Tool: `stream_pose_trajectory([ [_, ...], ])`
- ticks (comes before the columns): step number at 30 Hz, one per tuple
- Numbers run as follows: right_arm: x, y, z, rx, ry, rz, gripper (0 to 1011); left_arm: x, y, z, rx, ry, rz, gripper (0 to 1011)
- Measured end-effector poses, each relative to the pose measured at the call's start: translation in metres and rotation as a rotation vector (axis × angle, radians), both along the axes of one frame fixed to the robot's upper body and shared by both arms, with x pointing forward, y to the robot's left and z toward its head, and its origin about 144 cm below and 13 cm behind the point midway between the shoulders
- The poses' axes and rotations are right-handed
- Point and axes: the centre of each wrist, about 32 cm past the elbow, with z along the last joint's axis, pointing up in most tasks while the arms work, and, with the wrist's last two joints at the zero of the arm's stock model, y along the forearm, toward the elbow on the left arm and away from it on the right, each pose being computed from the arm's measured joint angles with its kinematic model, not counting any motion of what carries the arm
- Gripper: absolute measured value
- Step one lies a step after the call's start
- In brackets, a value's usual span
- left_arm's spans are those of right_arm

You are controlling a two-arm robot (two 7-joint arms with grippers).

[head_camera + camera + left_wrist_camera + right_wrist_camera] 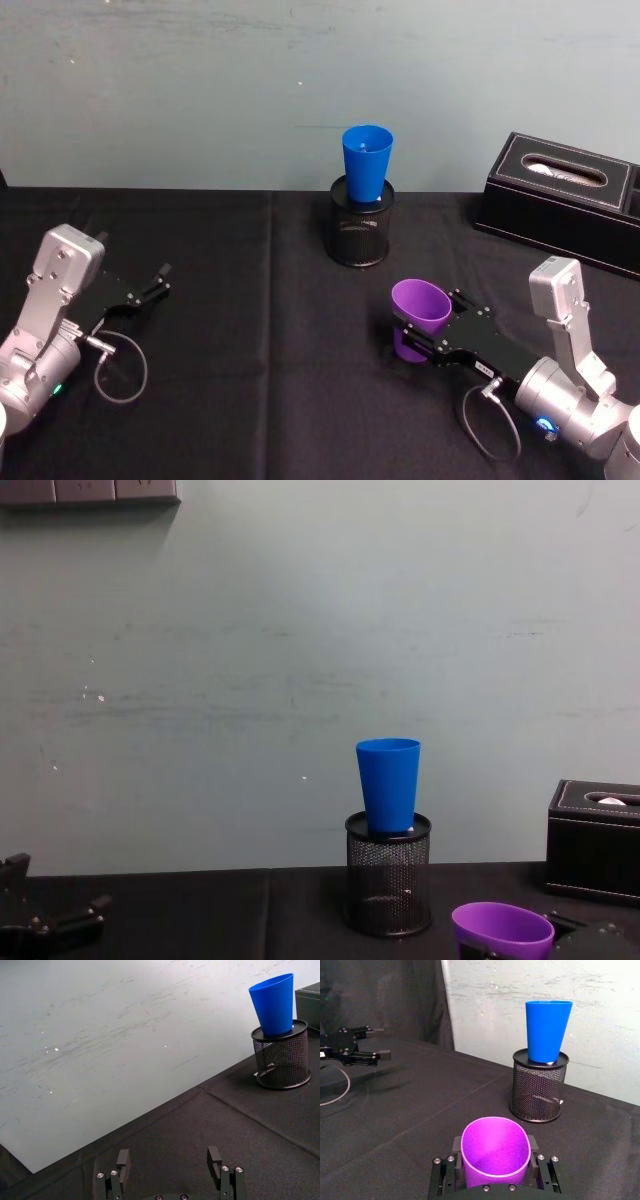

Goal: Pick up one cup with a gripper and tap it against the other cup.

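— Where's the purple cup (pixel 420 305)?

— On the right side of my black-cloth table (pixel 250 390), nearer me than the black mesh holder (pixel 361 232) and a bit to its right, well apart from it. The right gripper (pixel 431 318) pinches it, with one angular black finger on each side of the cup. I can't tell whether its base touches the cloth.

— Which way does it point?

— Mouth up, with its long axis near upright and leaning slightly. It's smooth plastic, tapered and wide at the rim. In the right wrist view I look down onto its purple inner wall.

— And the blue cup (pixel 367 165)?

— It stands upright on the mesh holder, narrow end down on its flat top and mouth up. All of what I see of it rises above the holder. It's smooth, bright plastic, taller and narrower than the purple one. The holder is a cylinder of fine wire mesh, set far back near the pale wall.

— Anything else holding something?

— A black tissue box (pixel 560 200) sits at the far right, boxy with stitched edges. Something white shows in its oval slot.

— The left arm?

— The left gripper (pixel 153 285) hangs low over the cloth at my far left. Its fingers are spread, with bare cloth showing between them.
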Motion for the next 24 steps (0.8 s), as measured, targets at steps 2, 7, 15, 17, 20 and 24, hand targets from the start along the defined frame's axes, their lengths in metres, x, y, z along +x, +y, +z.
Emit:
stream_pose_trajectory([
  [2, 0.0000, -0.0001, -0.0001, -0.001, 0.000, 0.000, 732, 0.0000, 0.0000, 0.0000, 0.000, 0.000, 0.000, 1011],
  [7, 0.0002, -0.0004, -0.0011, -0.001, 0.003, -0.001, 732, 0.0000, 0.0000, 0.0000, 0.000, 0.000, 0.000, 1011],
  [15, 0.0007, -0.0005, -0.0016, -0.002, 0.006, 0.005, 732, 0.0000, 0.0000, 0.0000, 0.000, 0.000, 0.000, 1011],
  [17, 0.0007, -0.0005, -0.0015, -0.002, 0.006, 0.005, 733, 0.0000, 0.0000, 0.0000, 0.000, 0.000, 0.000, 1011],
  [20, 0.0007, -0.0005, -0.0014, -0.002, 0.005, 0.004, 732, 0.0000, 0.0000, 0.0000, 0.000, 0.000, 0.000, 1011],
  [24, 0.0007, -0.0004, -0.0012, -0.002, 0.005, 0.005, 732, 0.0000, 0.0000, 0.0000, 0.000, 0.000, 0.000, 1011],
])
